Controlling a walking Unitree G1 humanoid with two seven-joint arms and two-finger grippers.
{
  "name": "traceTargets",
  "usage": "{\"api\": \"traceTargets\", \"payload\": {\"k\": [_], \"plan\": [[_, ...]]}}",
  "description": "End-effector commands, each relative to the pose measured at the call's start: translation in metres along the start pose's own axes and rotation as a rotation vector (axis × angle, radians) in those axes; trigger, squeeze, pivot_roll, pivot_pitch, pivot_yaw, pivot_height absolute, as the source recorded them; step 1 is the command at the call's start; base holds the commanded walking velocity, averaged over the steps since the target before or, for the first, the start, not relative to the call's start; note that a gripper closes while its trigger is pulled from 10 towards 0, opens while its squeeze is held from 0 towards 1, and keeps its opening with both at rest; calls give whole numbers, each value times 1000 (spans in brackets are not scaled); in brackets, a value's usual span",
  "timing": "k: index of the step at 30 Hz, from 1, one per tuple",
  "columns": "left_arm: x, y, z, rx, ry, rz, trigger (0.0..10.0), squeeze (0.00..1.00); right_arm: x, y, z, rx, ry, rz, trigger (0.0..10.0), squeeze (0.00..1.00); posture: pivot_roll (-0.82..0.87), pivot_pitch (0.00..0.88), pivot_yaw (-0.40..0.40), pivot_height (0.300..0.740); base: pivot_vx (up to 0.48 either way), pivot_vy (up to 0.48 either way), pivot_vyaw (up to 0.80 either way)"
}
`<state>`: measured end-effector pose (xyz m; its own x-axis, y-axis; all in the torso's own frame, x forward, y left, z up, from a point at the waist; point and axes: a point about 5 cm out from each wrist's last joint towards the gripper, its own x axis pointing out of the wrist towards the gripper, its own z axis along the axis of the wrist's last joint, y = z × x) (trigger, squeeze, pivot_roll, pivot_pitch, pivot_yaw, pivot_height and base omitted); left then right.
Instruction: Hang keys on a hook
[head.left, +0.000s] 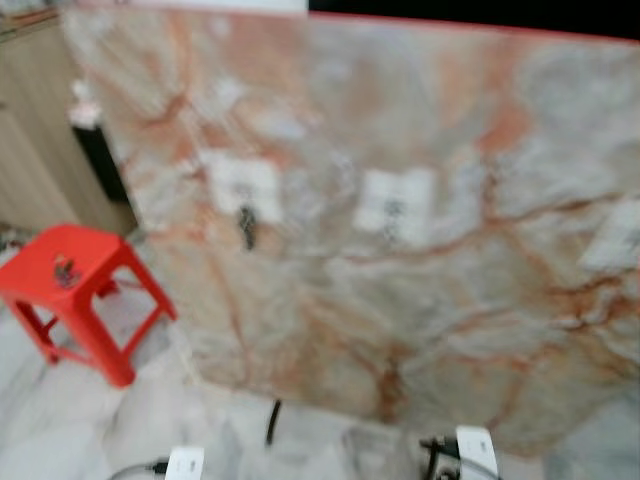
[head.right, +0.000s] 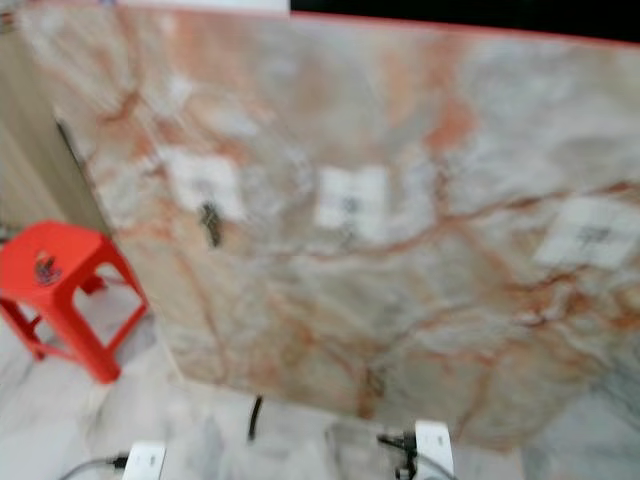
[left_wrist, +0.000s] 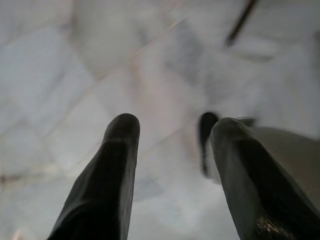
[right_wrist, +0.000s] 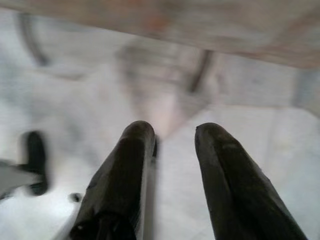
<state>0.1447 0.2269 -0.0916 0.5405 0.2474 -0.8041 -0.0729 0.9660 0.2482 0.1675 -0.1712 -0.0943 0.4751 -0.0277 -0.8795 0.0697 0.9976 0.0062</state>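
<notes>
Our left tool (left_wrist: 170, 145) and right tool (right_wrist: 172, 150) hang released and empty over the floor (head.left: 60, 420), well apart from the keys (head.left: 65, 268) lying on the red stool (head.left: 80, 285).

You see a blurred marble-patterned board (head.left: 420, 220) with orange veins, a red plastic stool (head.left: 75, 290) at left, and pale marble floor (head.left: 80, 420).

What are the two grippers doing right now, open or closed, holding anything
Left gripper: jaws open, holding nothing, pointing at the floor.
Right gripper: jaws open, holding nothing, also above the floor.
</notes>
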Motion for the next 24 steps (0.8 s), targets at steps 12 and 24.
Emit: {"api": "traceTargets", "payload": {"k": [12,24], "plan": [[0,-2,-2,31,12,-22,10000,0,0,-6,3,0,-11,-19,10000,0,-40,0,-47,740,0,480,0],[2,1,7,15,-4,-12,10000,0,0,-5,10,16,-23,-18,10000,706,-34,0,-58,740,0,480,0]]}}
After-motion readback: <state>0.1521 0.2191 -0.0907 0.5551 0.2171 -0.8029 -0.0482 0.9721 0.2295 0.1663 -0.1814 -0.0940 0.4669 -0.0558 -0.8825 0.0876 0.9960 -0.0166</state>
